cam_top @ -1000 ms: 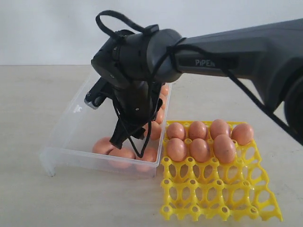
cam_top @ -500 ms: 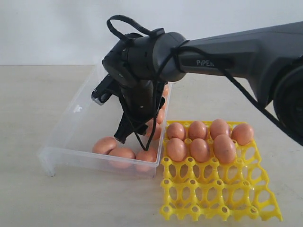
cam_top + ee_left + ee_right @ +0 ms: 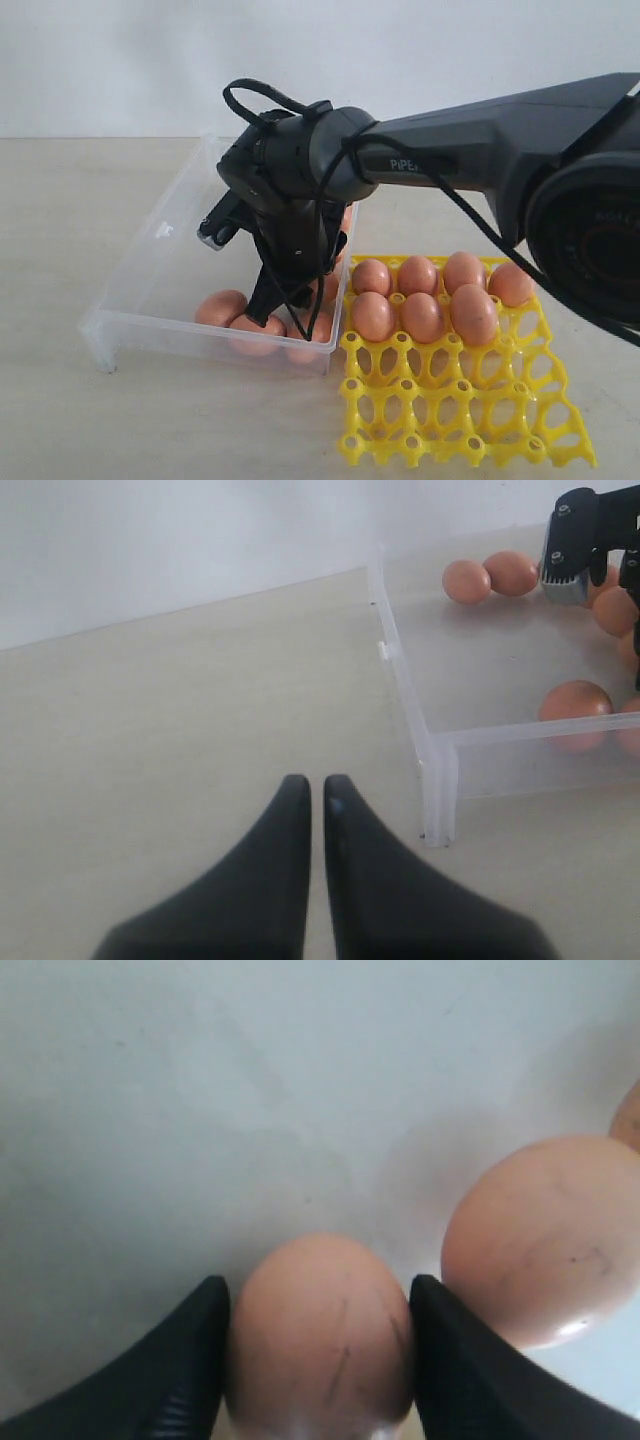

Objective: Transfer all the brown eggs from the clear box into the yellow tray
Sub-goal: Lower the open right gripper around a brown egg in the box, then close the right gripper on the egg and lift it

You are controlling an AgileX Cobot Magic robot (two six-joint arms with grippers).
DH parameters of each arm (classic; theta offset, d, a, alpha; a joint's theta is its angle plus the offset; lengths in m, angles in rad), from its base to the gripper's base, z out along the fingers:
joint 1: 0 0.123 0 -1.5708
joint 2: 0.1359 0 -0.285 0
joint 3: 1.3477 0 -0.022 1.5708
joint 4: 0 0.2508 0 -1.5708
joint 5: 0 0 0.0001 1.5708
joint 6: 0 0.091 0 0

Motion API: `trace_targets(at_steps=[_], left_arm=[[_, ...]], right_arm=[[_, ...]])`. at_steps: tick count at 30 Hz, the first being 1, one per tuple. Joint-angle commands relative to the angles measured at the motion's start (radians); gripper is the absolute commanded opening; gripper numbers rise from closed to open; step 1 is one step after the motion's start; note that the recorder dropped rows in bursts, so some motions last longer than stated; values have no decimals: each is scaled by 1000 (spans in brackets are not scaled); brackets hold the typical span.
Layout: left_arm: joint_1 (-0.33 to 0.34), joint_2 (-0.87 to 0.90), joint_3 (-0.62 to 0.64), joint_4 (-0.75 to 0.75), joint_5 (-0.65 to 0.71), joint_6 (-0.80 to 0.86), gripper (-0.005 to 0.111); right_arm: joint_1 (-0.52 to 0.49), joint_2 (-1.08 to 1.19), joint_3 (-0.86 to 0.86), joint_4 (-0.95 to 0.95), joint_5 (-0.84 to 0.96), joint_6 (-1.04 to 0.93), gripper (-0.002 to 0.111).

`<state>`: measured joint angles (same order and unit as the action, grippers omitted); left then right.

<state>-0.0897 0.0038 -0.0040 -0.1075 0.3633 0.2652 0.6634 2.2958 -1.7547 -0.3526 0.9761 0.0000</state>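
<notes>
I see my right end effector with its fingers either side of a smooth orange-brown egg in the clear plastic box, faint dark scratches on its shell. Whether it grips, I cannot tell. My left end effector rests with fingers together.

You are looking at a plain test bench, like in a robot lab, not at a home or a kitchen. The table is a bare, pale, wood-look surface, and behind its far edge stands only an empty white wall. A black robot arm with a printed brand name and loose cables reaches over the table. You see no furniture, no dishes and no decoration.
</notes>
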Motion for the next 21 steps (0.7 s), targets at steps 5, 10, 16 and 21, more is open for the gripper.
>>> trace_targets(at_steps=[5,10,16,21], left_arm=[[4,-4,4,0,-4,-11,4],[4,-4,4,0,-4,-11,4],[4,-4,4,0,-4,-11,4],[4,-4,4,0,-4,-11,4]], right_arm=[[-5,15,-2,-4,0,0,0],[-5,-128,-2,7,-140,126,0],[-6,-467,296,-31,-719,286,0],[-165,-735,808,-5,-1120,416,0]])
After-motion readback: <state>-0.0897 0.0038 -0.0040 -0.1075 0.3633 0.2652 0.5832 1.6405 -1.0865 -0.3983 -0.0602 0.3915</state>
